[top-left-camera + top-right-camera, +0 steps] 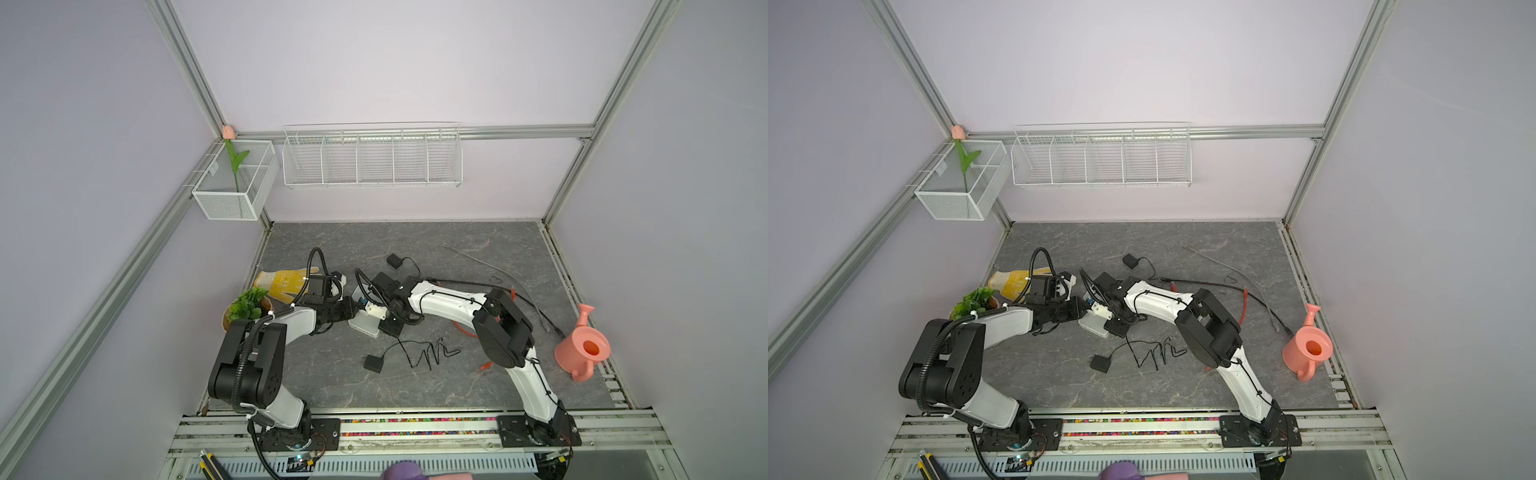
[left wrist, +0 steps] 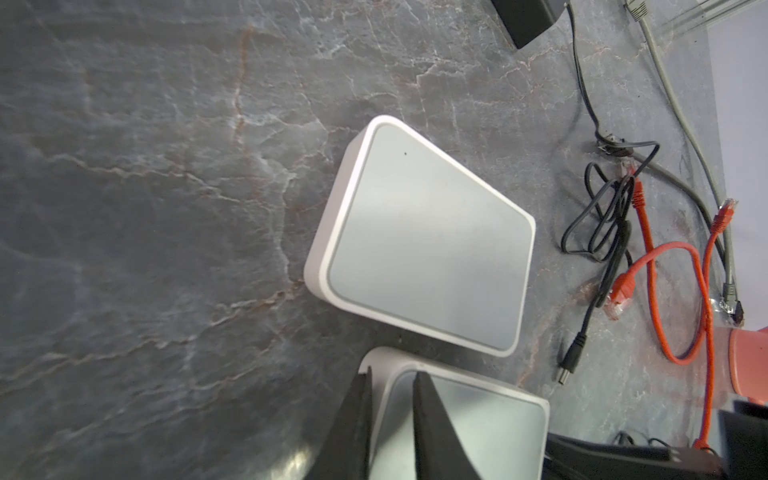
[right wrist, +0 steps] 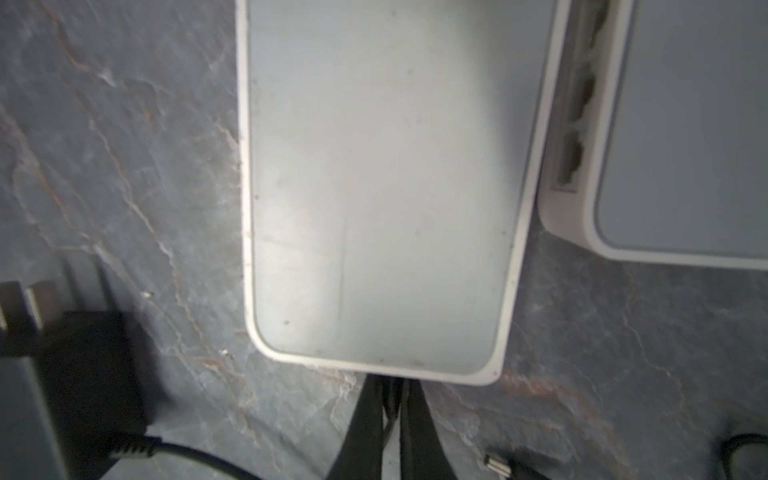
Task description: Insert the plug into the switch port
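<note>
- The table (image 1: 457,249) has bare stone toward the far wall and along its near edge. The middle, where both arms meet, is crowded, so we judge any retreat should go back along each arm's own line.
- The switch (image 1: 366,328) lies flat at mid-table. The left gripper (image 2: 390,376) is narrowed onto its rim, one finger outside the wall and one over the lid. We brace there so the box does not slide under the push.
- A second switch (image 2: 428,237) sits just beside it, and its ports (image 3: 575,124) face the first box's flank across a slim gap. We have no room to swing on that side.
- The adapter (image 1: 373,362) rests on the near side, and its kinked cord (image 1: 428,353) runs up toward the right arm. We judge that it has slack enough.
- The right gripper (image 3: 390,380) is pinched tight on the plug (image 3: 390,395), a thin dark shape at the switch's near rim.
- The socket is hidden under that rim, so we cannot tell whether the tip has entered. We push straight in, level with the table and without twisting.
- A loose barrel plug (image 2: 569,365) and orange cables (image 2: 681,266) lie well apart, out of our path.
</note>
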You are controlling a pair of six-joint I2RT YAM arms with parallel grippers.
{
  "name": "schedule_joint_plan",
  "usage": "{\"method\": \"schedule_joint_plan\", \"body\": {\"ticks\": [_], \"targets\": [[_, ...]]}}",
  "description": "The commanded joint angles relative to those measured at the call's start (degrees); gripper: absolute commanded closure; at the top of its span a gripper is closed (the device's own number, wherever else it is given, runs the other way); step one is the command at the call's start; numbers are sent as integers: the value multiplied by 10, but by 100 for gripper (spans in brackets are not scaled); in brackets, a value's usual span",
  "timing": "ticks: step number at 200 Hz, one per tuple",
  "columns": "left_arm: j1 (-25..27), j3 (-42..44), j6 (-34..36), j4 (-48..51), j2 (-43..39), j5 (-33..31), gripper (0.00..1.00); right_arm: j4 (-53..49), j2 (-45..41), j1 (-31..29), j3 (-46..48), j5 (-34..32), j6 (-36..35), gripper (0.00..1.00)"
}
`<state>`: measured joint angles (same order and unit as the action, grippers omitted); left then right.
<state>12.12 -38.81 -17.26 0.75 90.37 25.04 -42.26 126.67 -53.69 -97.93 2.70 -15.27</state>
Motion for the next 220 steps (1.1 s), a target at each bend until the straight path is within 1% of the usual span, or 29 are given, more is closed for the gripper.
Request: {"method": "schedule_joint_plan", "body": {"ticks": [1,55,220], "targets": [[27,-10,12,32,12,56,79,57,7,-5,-24,23,-17,93],[33,-10,16,33,13,60,79,52,15,-4,-41,24,-20,94],[44,-12,21,38,20,66,79,99,19,-4,-60,31,-1,93]]}}
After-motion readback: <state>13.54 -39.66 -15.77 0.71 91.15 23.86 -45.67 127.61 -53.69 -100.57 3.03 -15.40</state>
